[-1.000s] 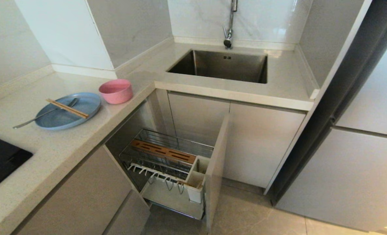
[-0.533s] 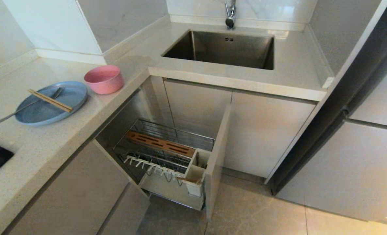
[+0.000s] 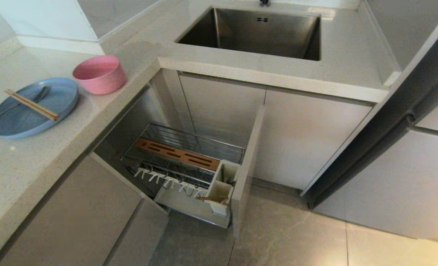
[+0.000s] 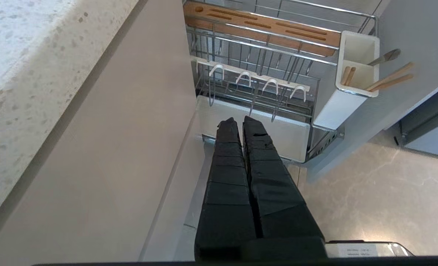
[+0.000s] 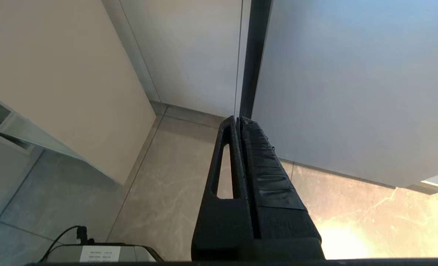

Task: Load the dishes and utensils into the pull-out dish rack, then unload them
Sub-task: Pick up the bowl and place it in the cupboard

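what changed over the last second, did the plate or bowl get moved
No. Only the view shifted: the head camera tipped further down, so everything slid up in frame. The blue plate with chopsticks and spoon across it, the pink bowl and the open dish rack kept their places. Left gripper and right gripper hang shut, holding nothing.

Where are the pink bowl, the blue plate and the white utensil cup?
pink bowl (image 3: 99, 74), head view, outer wall.
blue plate (image 3: 65, 96), head view, bare rim.
white utensil cup (image 4: 332, 107), left wrist view, outer side wall.
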### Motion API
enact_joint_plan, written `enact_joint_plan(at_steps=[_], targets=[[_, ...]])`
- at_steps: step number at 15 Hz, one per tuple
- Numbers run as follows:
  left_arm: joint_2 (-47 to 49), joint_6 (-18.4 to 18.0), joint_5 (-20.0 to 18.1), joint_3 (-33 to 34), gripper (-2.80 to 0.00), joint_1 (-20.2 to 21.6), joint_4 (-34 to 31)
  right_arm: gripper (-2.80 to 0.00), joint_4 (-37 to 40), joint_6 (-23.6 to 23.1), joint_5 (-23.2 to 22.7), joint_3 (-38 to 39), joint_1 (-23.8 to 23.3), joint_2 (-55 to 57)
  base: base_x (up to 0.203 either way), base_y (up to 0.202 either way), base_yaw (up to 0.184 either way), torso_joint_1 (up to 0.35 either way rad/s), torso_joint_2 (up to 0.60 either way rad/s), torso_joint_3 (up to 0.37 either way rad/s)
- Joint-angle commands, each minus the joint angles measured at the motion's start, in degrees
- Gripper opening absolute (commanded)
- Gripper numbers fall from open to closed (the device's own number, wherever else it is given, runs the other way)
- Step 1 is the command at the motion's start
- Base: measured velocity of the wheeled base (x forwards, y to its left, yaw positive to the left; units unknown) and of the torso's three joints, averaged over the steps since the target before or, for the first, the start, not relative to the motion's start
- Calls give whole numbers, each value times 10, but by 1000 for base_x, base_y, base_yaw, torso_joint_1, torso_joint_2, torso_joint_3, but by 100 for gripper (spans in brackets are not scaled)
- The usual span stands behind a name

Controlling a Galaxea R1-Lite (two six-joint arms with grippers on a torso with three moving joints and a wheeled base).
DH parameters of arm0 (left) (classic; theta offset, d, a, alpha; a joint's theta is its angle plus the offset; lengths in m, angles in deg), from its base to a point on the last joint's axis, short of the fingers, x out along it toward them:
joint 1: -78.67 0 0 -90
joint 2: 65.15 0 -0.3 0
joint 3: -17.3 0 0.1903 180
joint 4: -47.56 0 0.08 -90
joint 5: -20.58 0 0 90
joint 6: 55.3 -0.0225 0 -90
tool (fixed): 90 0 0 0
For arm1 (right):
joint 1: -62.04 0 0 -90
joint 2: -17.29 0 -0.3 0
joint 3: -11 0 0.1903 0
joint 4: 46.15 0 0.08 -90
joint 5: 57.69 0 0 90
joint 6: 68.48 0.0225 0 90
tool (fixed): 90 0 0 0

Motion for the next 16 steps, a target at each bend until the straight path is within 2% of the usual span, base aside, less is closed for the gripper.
enact_joint_plan(at_steps=[1, 13, 16], targets=[[0, 0, 0, 1, -280, 0, -1, -280, 0, 0, 0, 4, 0, 0, 0, 0, 0, 2, 5, -43], [0, -7, 0, -2, -280, 0, 7, -280, 0, 0, 0, 4, 0, 0, 0, 0, 0, 0, 0, -3], [1, -6, 4, -87, -280, 0, 7, -280, 0, 0, 0, 5, 0, 0, 0, 0, 0, 0, 0, 0]])
